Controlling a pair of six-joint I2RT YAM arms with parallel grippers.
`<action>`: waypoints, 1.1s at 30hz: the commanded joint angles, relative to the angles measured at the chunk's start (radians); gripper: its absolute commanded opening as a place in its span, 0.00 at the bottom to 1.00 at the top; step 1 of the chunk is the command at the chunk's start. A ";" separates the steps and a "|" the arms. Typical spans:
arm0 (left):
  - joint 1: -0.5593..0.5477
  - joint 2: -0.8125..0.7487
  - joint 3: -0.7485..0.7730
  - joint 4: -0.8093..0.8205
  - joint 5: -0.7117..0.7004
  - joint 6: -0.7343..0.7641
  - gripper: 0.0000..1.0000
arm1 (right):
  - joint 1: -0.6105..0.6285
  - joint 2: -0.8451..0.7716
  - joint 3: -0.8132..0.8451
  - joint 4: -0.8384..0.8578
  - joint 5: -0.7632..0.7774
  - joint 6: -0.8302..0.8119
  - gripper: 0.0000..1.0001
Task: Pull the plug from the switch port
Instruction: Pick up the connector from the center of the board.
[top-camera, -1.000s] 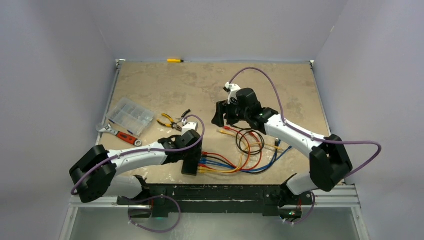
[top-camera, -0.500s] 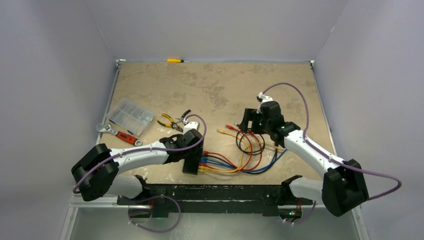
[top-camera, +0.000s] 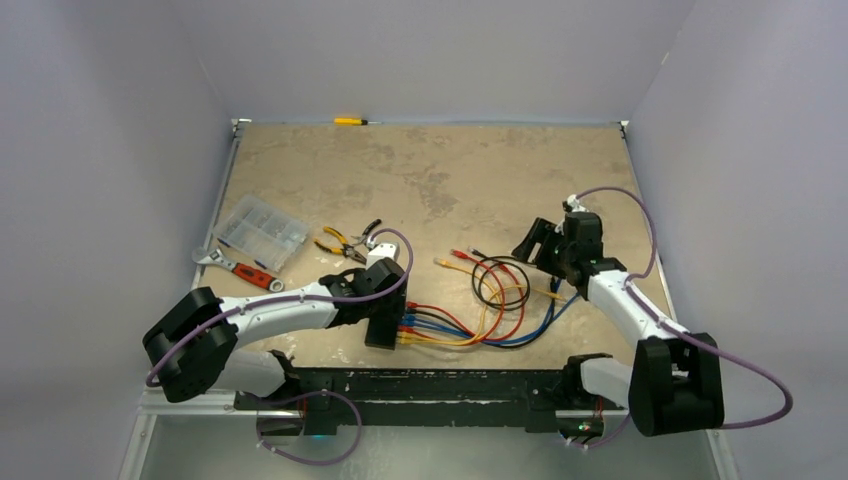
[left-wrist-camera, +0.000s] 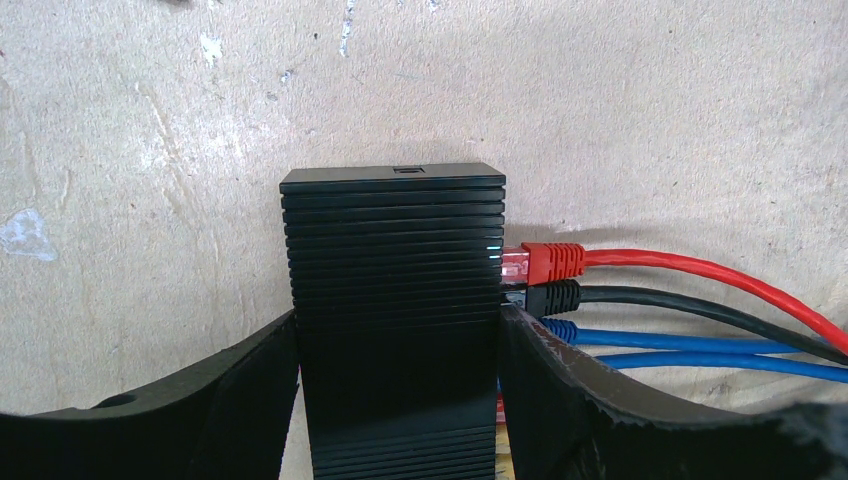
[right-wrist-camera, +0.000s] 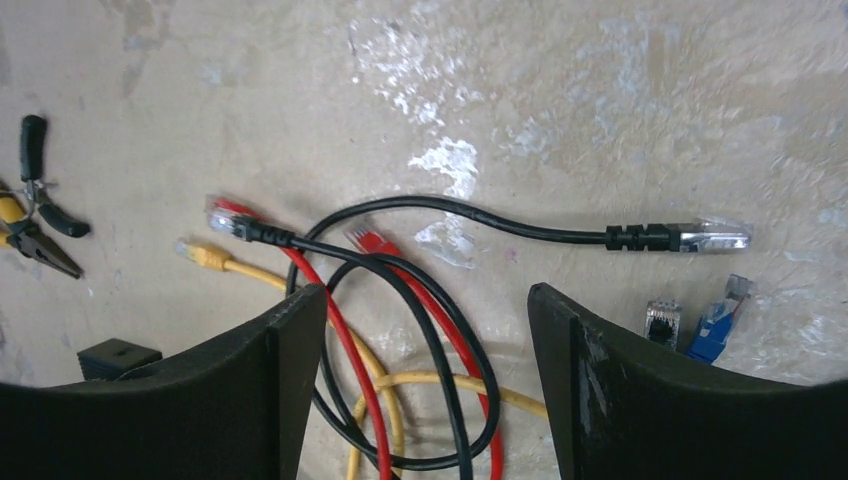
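Observation:
The flat black switch (top-camera: 383, 326) lies near the table's front edge, and my left gripper (top-camera: 384, 312) is shut on its two long sides. In the left wrist view the ribbed switch (left-wrist-camera: 395, 240) stands between my fingers (left-wrist-camera: 240, 390). A red plug (left-wrist-camera: 542, 260), a black plug (left-wrist-camera: 555, 295) and blue plugs (left-wrist-camera: 560, 328) sit in its right face. Their cables (top-camera: 490, 300) coil to the right. My right gripper (top-camera: 535, 240) is open and empty, above the coil (right-wrist-camera: 440, 330). Loose cable ends lie under it: black (right-wrist-camera: 680, 238), red (right-wrist-camera: 225, 215), yellow (right-wrist-camera: 205, 255).
A clear compartment box (top-camera: 262, 232), a red-handled wrench (top-camera: 240, 266) and yellow pliers (top-camera: 343, 241) lie at the left. A yellow screwdriver (top-camera: 352, 121) lies at the back edge. Walls close in the table on three sides.
My right arm has swung from the table's middle to the right side, with its gripper open throughout. My left gripper has stayed shut on the switch.

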 joint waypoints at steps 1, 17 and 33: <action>0.007 0.048 -0.019 -0.018 0.015 0.008 0.40 | -0.047 0.063 -0.049 0.100 -0.128 0.017 0.73; 0.006 0.057 0.002 -0.025 0.007 0.015 0.40 | -0.068 0.188 -0.099 0.242 -0.234 0.033 0.39; 0.007 0.049 -0.003 -0.027 0.001 0.014 0.40 | -0.068 0.207 -0.063 0.251 -0.224 -0.003 0.00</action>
